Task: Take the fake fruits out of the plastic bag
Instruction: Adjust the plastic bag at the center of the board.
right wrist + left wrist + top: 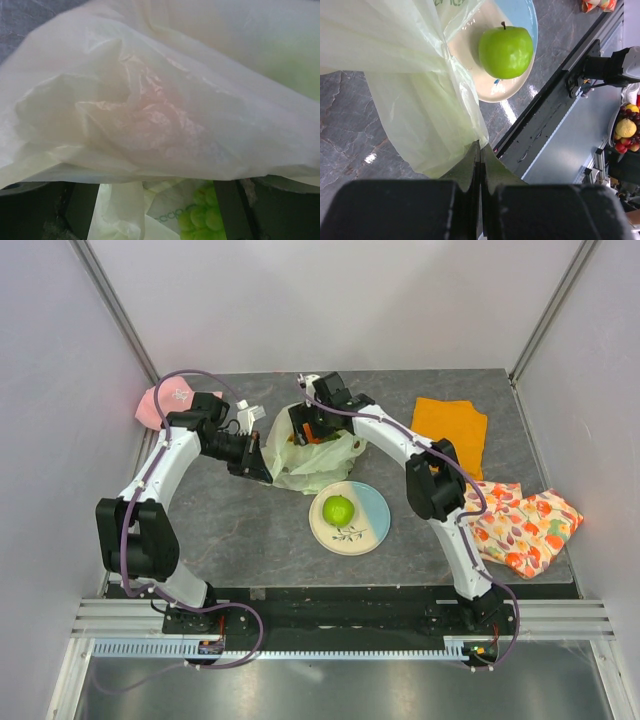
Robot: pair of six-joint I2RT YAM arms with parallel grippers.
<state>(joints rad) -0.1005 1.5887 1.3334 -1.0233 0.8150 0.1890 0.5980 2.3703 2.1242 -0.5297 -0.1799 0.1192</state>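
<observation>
The pale yellow-green plastic bag lies at the table's middle back with its mouth held up. My left gripper is shut on the bag's left edge; in the left wrist view the closed fingers pinch the film. My right gripper is at the bag's mouth, fingers wide apart, with bag film filling its view and a pinkish shape showing through. A bit of orange shows in the mouth. A green apple sits on the plate; the left wrist view shows it too.
An orange cloth lies at the back right and a patterned cloth at the right edge. A pink cap sits at the back left. The cream-and-blue plate lies just in front of the bag.
</observation>
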